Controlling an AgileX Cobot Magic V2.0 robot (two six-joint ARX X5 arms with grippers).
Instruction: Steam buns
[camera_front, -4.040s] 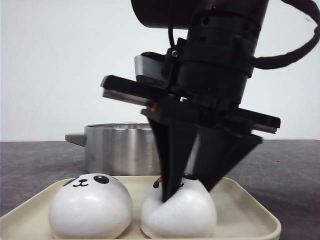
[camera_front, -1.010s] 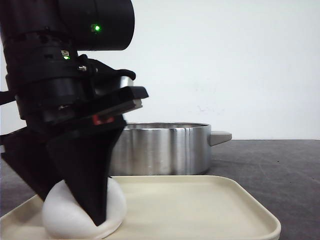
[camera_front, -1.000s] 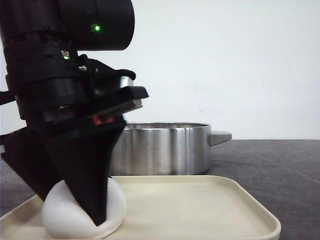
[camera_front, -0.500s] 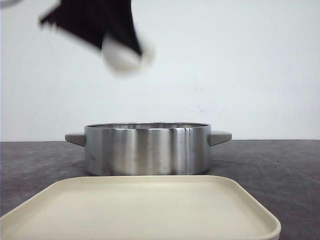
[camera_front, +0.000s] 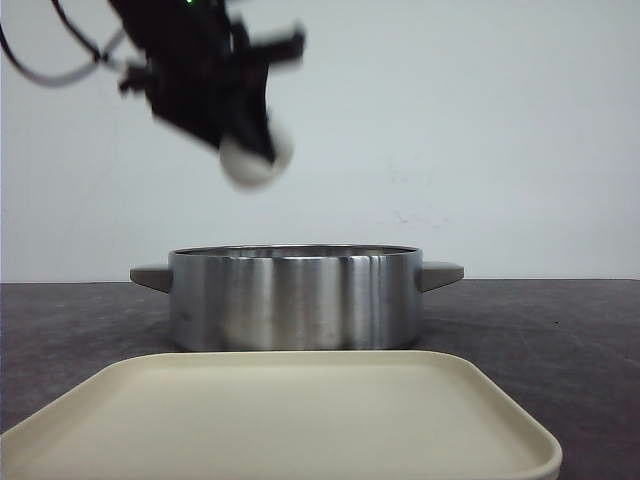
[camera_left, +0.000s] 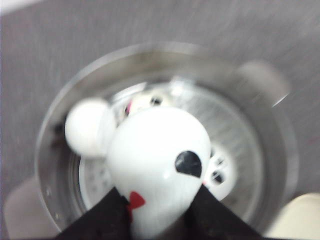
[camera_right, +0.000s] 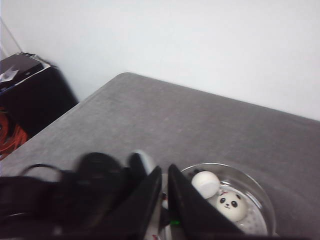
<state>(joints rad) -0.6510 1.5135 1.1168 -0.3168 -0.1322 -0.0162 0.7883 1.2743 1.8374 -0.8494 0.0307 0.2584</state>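
My left gripper (camera_front: 243, 148) is shut on a white panda bun (camera_front: 256, 160) and holds it high in the air above the steel pot (camera_front: 295, 300). In the left wrist view the held bun (camera_left: 160, 150) sits between my black fingers (camera_left: 100, 220), right over the pot's opening (camera_left: 252, 145). Three more buns lie inside the pot: one showing plain white (camera_left: 90, 127), and two partly hidden behind the held one (camera_left: 150, 99) (camera_left: 220, 174). My right gripper (camera_right: 165, 172) is shut and empty, raised above the table; two buns (camera_right: 205, 183) (camera_right: 230, 204) show in the pot (camera_right: 252, 182) beneath it.
A cream square tray (camera_front: 300, 420) lies in front of the pot with nothing on it. The pot has two side handles (camera_front: 443, 272). The table is dark grey (camera_right: 165, 115); a black box with orange cable (camera_right: 20, 90) stands beyond its edge.
My left gripper lifted the last bun off the tray and carried it up over the pot; since half a second ago it has dropped a little. The tray now holds no buns.
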